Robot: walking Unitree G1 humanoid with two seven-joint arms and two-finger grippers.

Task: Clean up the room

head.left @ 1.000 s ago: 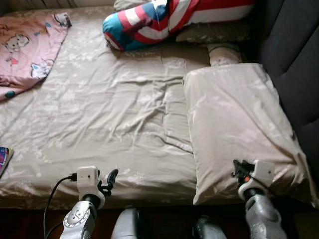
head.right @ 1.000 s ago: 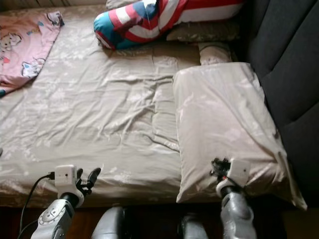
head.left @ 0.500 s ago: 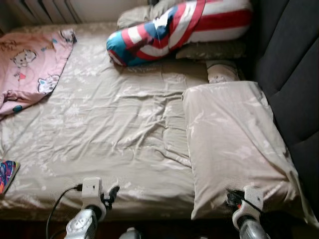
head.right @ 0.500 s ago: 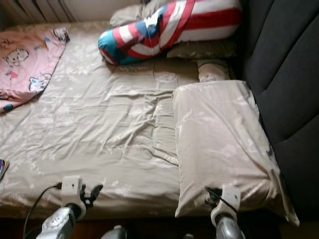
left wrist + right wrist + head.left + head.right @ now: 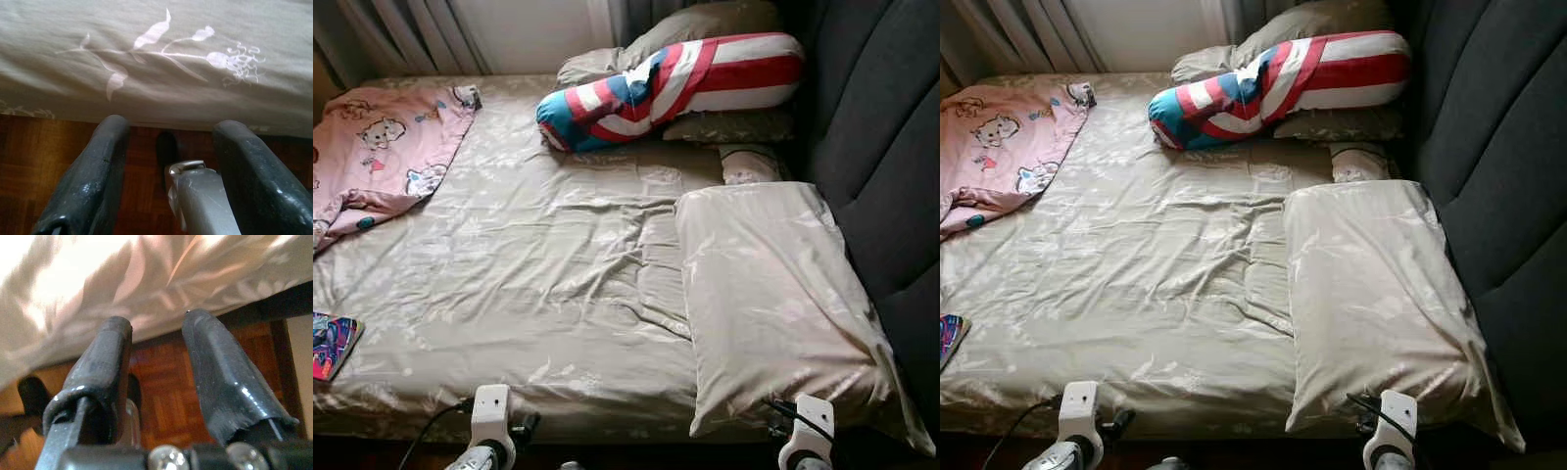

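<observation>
Bed fills the frame before you — beige floral sheet drawn across it, creased toward the middle, waiting on the tidy-up. A beige pillow lies along the right side against the dark padded headboard, its near end hanging at the mattress edge just by your right gripper. Across the far edge rests a red, white and blue striped bolster, propped on grey pillows. A pink cartoon-print blanket is bunched at the far left corner, and a colourful book sits at the near left edge — likely what still needs putting away. Your left gripper hangs low at the bed's front, over wooden floor; both sets of jaws are released, holding nothing.
</observation>
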